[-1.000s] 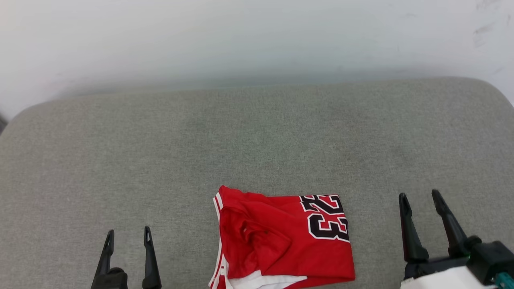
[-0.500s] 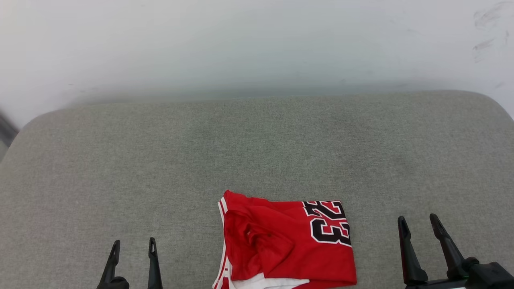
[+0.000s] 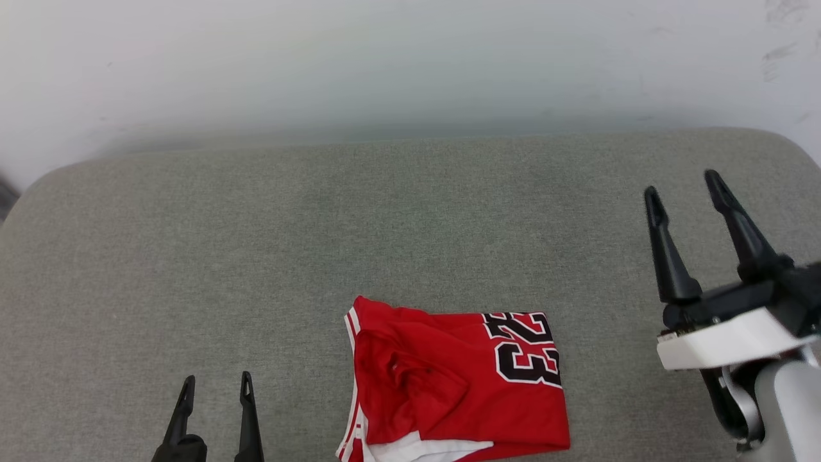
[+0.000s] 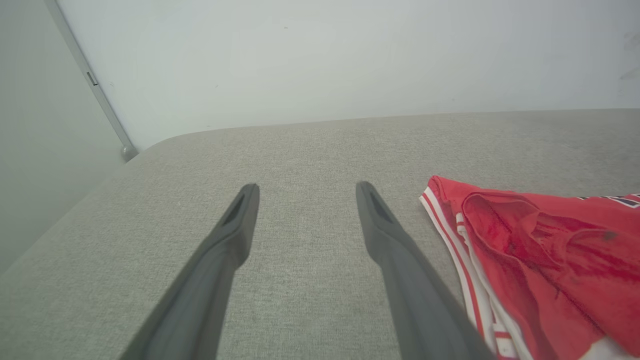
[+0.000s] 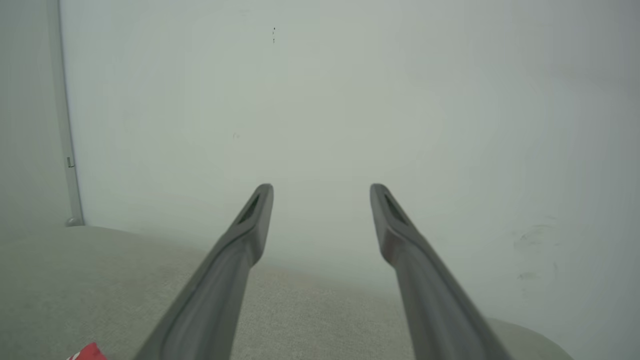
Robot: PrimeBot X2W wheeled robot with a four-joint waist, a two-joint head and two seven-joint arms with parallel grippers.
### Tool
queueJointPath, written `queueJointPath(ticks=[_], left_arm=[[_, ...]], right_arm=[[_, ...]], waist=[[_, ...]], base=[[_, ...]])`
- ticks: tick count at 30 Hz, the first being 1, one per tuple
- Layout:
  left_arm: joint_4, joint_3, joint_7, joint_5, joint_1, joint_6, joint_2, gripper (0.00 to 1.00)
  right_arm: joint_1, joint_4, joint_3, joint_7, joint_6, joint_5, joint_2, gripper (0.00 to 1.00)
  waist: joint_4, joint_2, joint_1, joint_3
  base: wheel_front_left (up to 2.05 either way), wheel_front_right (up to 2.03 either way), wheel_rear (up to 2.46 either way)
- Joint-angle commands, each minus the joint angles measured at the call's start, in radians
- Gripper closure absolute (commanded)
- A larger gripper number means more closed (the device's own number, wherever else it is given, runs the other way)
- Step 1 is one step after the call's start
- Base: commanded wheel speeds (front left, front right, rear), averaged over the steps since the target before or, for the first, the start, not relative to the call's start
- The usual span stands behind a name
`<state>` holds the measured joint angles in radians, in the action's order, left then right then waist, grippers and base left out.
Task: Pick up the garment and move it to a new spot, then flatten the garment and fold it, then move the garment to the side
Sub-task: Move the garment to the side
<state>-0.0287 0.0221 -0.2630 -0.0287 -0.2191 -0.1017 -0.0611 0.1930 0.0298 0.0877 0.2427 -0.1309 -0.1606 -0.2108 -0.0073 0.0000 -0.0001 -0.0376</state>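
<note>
Rising from the lower right, the right gripper (image 3: 681, 182) had climbed to the mid-right of the head view, jaws wide and empty. The left gripper (image 3: 217, 378) sat at lower left, likewise spread with nothing held. The garment (image 3: 442, 391) lay folded at bottom centre on the grey cushion (image 3: 256, 256), touching neither gripper. A pinch on one loose layer would likely drag the fold open. Readable: a black, white-edged "23" (image 3: 527, 350), turned sideways.

One garment (image 3: 449, 385), lower centre; two grippers: left gripper (image 3: 217, 378) lower left, right gripper (image 3: 681, 183) right edge; one cushion (image 3: 288, 244)
</note>
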Motion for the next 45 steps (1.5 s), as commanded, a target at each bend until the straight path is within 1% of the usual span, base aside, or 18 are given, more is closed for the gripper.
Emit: queueJointPath(ticks=[1,3,5,8,11,14,17,20,23,26,33,36,42,43,44,45], left_arm=[[0.000,-0.002,-0.002,0.006,0.009,0.002,-0.001,0.00],[-0.002,-0.003,-0.002,0.006,0.019,0.002,0.000,0.00],[-0.005,-0.004,-0.002,0.005,0.025,0.001,0.002,0.00],[-0.005,-0.005,-0.002,0.005,0.030,0.004,0.003,0.00],[-0.007,-0.007,-0.002,0.005,0.043,0.004,0.004,0.00],[-0.008,-0.006,-0.002,0.006,0.053,0.007,0.006,0.00],[-0.009,-0.003,-0.002,0.006,0.068,0.010,0.007,0.00],[-0.010,0.003,-0.002,0.006,0.086,0.012,0.008,0.00],[-0.007,0.010,-0.002,0.007,0.106,0.014,0.008,0.00],[-0.005,0.014,-0.002,0.008,0.126,0.018,0.009,0.00],[0.003,0.024,-0.002,0.006,0.169,0.022,0.010,0.00],[0.007,0.029,-0.002,0.006,0.178,0.024,0.011,0.00],[0.013,0.033,-0.002,0.005,0.190,0.023,0.011,0.00],[0.015,0.033,-0.002,0.004,0.192,0.022,0.011,0.00],[0.015,0.034,-0.002,0.004,0.194,0.020,0.011,0.00],[0.017,0.034,-0.002,0.003,0.195,0.018,0.011,0.00]], right_arm=[[0.027,-0.010,0.020,-0.020,0.000,-0.018,-0.021,0.00],[0.096,-0.043,0.087,-0.122,0.001,-0.097,-0.077,0.00],[0.154,-0.071,0.172,-0.277,0.000,-0.191,-0.147,0.00],[0.220,-0.083,0.304,-0.543,0.000,-0.390,-0.255,0.00],[0.258,-0.091,0.371,-0.765,0.000,-0.590,-0.339,0.00],[0.271,-0.115,0.396,-0.920,0.000,-0.757,-0.386,0.00],[0.264,-0.157,0.387,-1.016,0.000,-0.880,-0.393,0.00],[0.249,-0.197,0.394,-1.070,0.000,-0.938,-0.389,0.00],[0.234,-0.240,0.396,-1.082,0.000,-0.971,-0.362,0.00],[0.228,-0.280,0.403,-1.070,0.000,-0.986,-0.332,0.00],[0.232,-0.370,0.437,-1.038,0.001,-0.998,-0.265,0.00],[0.220,-0.397,0.473,-1.042,0.001,-0.998,-0.241,0.00],[0.198,-0.430,0.563,-1.030,0.003,-0.967,-0.227,0.00],[0.198,-0.434,0.570,-1.024,0.003,-0.967,-0.226,0.55],[0.200,-0.437,0.577,-1.019,0.003,-0.970,-0.226,0.86],[0.205,-0.436,0.581,-1.008,0.003,-0.968,-0.227,1.00]], waist=[[0.002,0.0000,0.0001,-0.004],[0.005,0.0000,0.0001,-0.010],[0.006,0.0000,0.0001,-0.018],[0.010,0.0000,0.0001,-0.030],[0.015,0.0000,0.0001,-0.046],[0.024,0.0000,0.0001,-0.065],[0.035,0.0000,0.0001,-0.087],[0.050,0.0000,0.0001,-0.114],[0.067,0.0000,0.0001,-0.141],[0.082,0.0000,0.0001,-0.167],[0.114,0.0000,0.0001,-0.219],[0.122,0.0000,0.0001,-0.233],[0.131,0.0000,0.0001,-0.242],[0.132,0.0000,0.0001,-0.242],[0.133,0.0000,0.0001,-0.241],[0.133,0.0000,0.0001,-0.240]], base=[[0.00,0.00,0.00],[0.00,0.00,0.00],[0.00,0.00,0.00],[0.00,0.00,0.00],[0.00,0.00,0.00],[0.00,0.00,0.00],[0.00,0.00,0.00],[0.00,0.00,0.00],[0.00,0.00,0.00],[0.00,0.00,0.00],[0.00,0.00,0.00],[0.00,0.00,0.00],[0.00,0.00,0.00],[0.00,0.00,0.00],[0.00,0.00,0.00],[0.00,0.00,0.00]])
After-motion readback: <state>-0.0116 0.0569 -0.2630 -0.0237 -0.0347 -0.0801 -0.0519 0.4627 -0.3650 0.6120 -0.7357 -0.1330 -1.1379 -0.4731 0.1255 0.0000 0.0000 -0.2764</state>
